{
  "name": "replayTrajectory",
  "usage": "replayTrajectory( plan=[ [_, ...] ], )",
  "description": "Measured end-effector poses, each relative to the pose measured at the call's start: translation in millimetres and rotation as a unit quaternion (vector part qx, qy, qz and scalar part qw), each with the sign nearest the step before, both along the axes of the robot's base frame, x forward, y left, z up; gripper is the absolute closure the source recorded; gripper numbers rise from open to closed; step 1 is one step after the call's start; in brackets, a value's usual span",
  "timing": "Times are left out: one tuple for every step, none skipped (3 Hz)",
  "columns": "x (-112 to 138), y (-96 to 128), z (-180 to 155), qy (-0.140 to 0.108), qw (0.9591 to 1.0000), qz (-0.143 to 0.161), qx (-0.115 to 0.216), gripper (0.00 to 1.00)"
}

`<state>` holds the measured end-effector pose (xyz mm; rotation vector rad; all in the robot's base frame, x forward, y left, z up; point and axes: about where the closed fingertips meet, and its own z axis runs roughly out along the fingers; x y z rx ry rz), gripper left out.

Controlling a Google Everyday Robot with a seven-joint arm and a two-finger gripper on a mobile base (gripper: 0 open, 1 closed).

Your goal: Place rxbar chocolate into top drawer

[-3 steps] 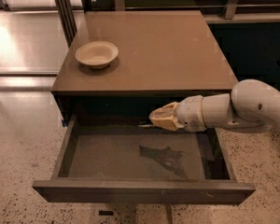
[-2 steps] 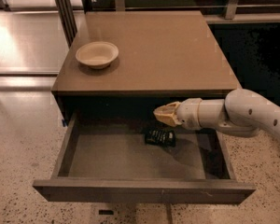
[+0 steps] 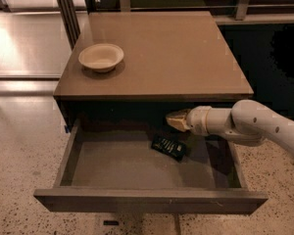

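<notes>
We see 1 cabinet with its 1 top drawer pulled open. 1 white arm reaches over the drawer's right side. 1 cream bowl sits on the cabinet top, above and behind the drawer's left end. 1 gripper hangs above the drawer's back edge; we cannot tell whether it is released or clenched. 1 rxbar chocolate lies flat on the drawer bottom, right of middle, apart from the gripper.

rxbar chocolate lettering unreadable; gripper over top drawer

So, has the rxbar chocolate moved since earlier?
Yes: the rxbar chocolate dropped onto the top drawer floor, near its back, just below the tool hovering over the drawer.
</notes>
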<state>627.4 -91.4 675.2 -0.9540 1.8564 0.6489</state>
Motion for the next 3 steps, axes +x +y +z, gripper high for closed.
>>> replayTrajectory(
  plan=[
    [-0.3, 0.3, 0.4, 0.0, 1.0, 0.0, 0.0, 0.61],
    [-0.3, 0.4, 0.4, 0.0, 1.0, 0.0, 0.0, 0.38],
    [-0.3, 0.4, 0.4, 0.0, 1.0, 0.001, 0.0, 0.07]
  ],
)
